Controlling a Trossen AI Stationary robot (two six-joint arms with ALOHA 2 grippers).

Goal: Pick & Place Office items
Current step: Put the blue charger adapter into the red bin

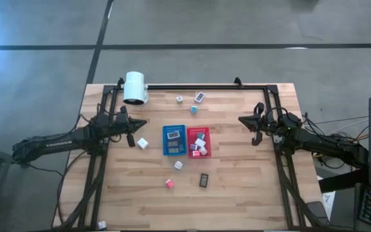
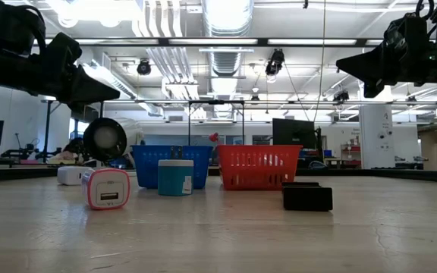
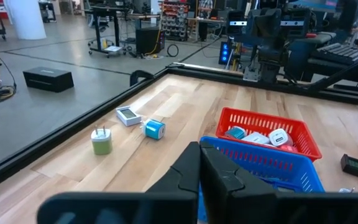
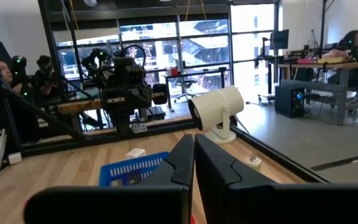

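The left tool (image 1: 131, 138) hangs clenched and empty above the worktop (image 1: 237, 187) near its left edge; the right tool (image 1: 256, 136) hangs likewise, clenched on nothing, near the right edge. Between them, mid-worktop, stand the blue tray (image 1: 174, 140) and red tray (image 1: 198, 142), touching, each holding office items. Loose items lie apart: a white cube (image 1: 143, 144) beside the left tool, a pink cube (image 1: 169, 183) and dark block (image 1: 204, 180) toward the bare front edge, three near the rear edge. Only the low view shows the pink cube's socket face (image 2: 105, 189).
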